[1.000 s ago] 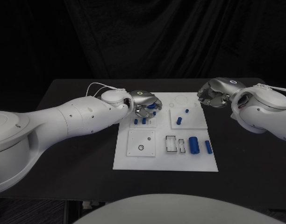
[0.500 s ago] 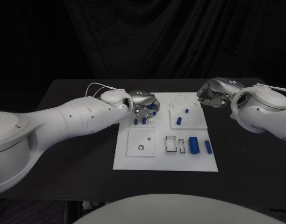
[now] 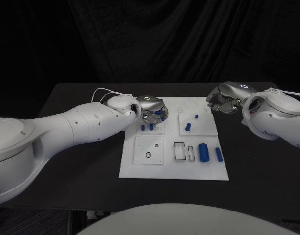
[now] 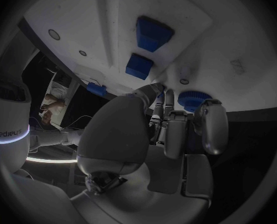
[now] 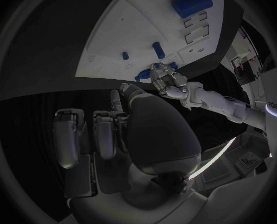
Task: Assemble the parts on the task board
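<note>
Left hand (image 3: 151, 108): over the far-left corner of the board (image 3: 174, 169); fingers curled round a blue round part (image 4: 191, 100), pinched at the fingertips (image 4: 166, 100), just above the board surface.
Right hand (image 3: 225, 100): just off the board's far-right corner, above the worktop (image 3: 79, 147); fingers curled in, nothing in them.
Pegs (image 3: 146, 127): two small blue ones upright in the far-left plate, just nearside of the left hand.
Cylinder (image 3: 204, 152): large, blue, lying near the board's near-right corner, well apart from both hands.

One task board (image 3: 175, 169), two hands, several blue parts (image 3: 203, 152).
</note>
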### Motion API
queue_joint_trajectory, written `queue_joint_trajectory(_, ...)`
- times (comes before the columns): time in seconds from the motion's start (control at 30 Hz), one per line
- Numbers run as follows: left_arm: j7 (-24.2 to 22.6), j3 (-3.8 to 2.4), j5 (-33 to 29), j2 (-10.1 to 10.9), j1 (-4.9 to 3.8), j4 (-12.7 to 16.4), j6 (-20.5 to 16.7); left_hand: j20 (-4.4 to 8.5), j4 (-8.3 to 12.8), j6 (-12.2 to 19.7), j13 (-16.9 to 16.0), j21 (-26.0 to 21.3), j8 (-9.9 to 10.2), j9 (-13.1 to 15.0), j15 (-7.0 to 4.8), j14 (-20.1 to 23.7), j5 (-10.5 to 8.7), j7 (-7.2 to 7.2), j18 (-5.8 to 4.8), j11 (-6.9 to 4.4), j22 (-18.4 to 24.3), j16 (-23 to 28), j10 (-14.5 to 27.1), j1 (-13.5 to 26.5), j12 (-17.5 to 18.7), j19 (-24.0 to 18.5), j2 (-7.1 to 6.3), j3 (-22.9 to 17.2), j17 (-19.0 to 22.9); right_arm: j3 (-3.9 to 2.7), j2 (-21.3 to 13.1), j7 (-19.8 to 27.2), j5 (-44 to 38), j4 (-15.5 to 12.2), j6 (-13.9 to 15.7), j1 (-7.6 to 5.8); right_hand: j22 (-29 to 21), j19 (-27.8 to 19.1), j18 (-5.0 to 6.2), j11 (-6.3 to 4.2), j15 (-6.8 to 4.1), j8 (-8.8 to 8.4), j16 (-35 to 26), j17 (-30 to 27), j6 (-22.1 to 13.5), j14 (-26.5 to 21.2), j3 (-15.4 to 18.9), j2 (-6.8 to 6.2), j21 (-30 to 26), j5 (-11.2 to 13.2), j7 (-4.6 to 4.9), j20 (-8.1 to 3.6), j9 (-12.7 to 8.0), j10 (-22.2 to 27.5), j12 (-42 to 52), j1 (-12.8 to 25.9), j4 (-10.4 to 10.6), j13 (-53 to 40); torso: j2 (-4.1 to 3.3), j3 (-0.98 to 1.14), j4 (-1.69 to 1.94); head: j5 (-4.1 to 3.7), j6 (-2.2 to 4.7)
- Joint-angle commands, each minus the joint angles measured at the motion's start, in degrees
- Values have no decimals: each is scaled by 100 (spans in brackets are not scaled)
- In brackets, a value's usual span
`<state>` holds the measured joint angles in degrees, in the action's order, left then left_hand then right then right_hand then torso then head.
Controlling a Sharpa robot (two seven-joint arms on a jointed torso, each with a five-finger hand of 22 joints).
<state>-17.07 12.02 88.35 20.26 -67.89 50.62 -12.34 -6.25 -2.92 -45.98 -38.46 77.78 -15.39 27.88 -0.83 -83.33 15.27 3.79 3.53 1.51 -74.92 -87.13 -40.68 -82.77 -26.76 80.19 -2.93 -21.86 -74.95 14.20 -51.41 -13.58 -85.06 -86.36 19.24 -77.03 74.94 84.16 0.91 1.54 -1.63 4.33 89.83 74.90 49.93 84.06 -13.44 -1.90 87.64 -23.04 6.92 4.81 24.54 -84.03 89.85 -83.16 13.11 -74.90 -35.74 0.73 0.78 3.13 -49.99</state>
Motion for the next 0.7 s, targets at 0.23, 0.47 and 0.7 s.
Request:
queue_joint_trajectory(0.23,-38,2,3,-39,66,-45,-90,41,-1,-32,115,-15,152,-55,-38,14,-19,-12,-17,-5,-1062,31,-87,13,114,-21,27,-35,-444,-4,3,-67,-21,-2,-59,11,1400,379,-10,18,5,23,17,1510,48,594,-31,-9,-21,-22,0,6,-8,-597,15,21,-8,-1510,-3,-1,1,7,-1)
queue_joint_trajectory(0.47,-98,2,2,55,75,28,-392,56,85,-260,141,65,229,-59,-77,-45,12,1,-38,-41,-1092,6,-436,-64,39,51,87,-33,-505,-4,-10,-67,-21,-7,-65,11,1398,377,-9,17,5,24,17,1510,53,594,-37,-6,-24,-22,0,5,-8,-597,15,15,-12,-1510,-3,2,-4,4,-1)
queue_joint_trajectory(0.7,-94,1,2,385,8,407,-662,73,133,-470,180,144,253,-39,-92,-89,38,27,-57,-28,-1118,-8,-634,-75,30,125,96,15,-535,-4,-26,-70,-21,3,-70,11,1399,378,-10,17,4,24,17,1510,55,594,-39,-5,-22,-22,-1,5,-9,-597,15,13,-14,-1510,-1,2,4,-7,-1)
